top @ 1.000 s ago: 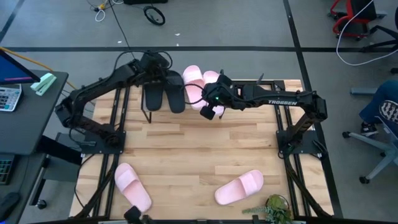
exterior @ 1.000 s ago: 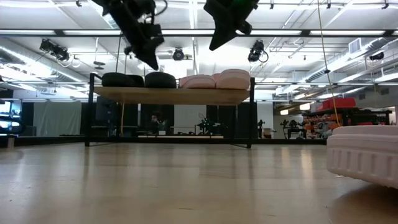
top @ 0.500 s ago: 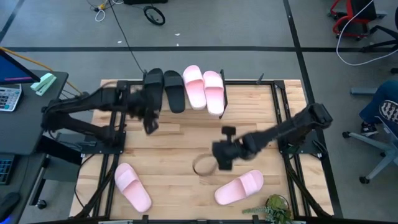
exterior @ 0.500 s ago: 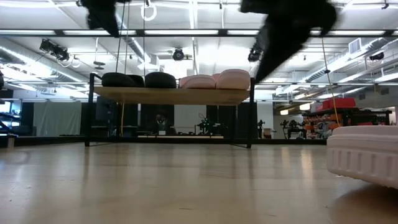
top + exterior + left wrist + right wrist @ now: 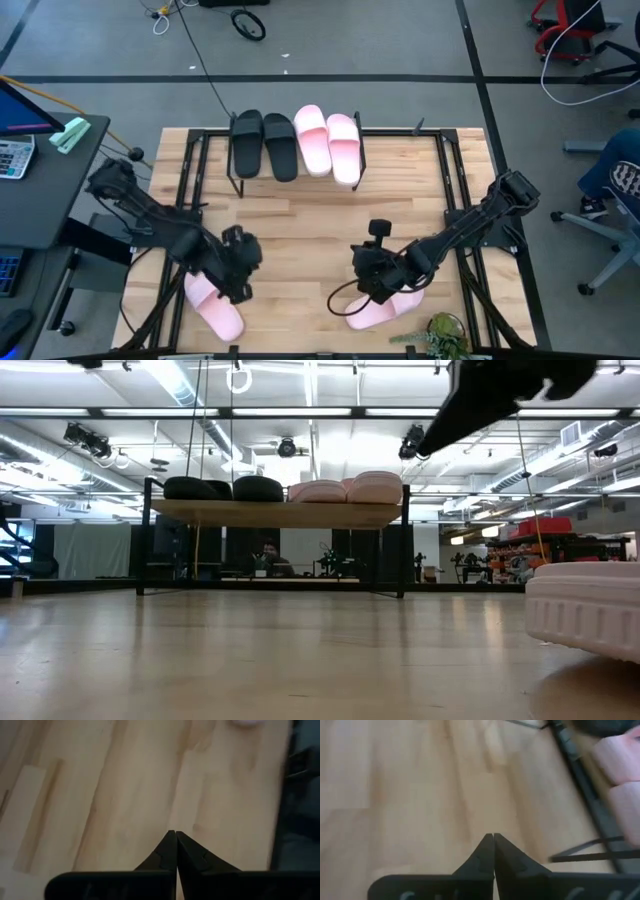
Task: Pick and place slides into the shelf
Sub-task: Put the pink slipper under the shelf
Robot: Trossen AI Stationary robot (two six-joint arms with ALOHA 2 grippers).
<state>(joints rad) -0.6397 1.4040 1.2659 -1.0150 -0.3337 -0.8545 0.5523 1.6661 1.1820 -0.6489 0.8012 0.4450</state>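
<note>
Sandals sit four in a row on the top board of the shelf (image 5: 240, 185) at the far edge of the table (image 5: 320, 235): two black sandals (image 5: 263, 145) on the left and two pink sandals on the shelf (image 5: 328, 145) just beside them on the right, the outermost pink one reaching a little past the front edge. In the low view the same four show as rounded humps on the light board, black (image 5: 222, 488) to the left and pink (image 5: 348, 488) to the right. Two more pink sandals lie on the table near its front edge, well apart from each other. The left gripper (image 5: 238, 270) is well above the table near the near-left sandal (image 5: 215, 305), not touching it; its fingers (image 5: 165, 857) are pressed tip to tip with nothing between them, bare wood behind. The right gripper (image 5: 375, 280) hangs well above the table, its fingers beyond the far side of the near-right sandal (image 5: 385, 308), which it partly covers; its fingers (image 5: 482, 855) are likewise pressed together and hold nothing. In the right wrist view the pale pink of a sandal (image 5: 622, 780) shows off to one side, near a dark frame bar (image 5: 580, 785).
</note>
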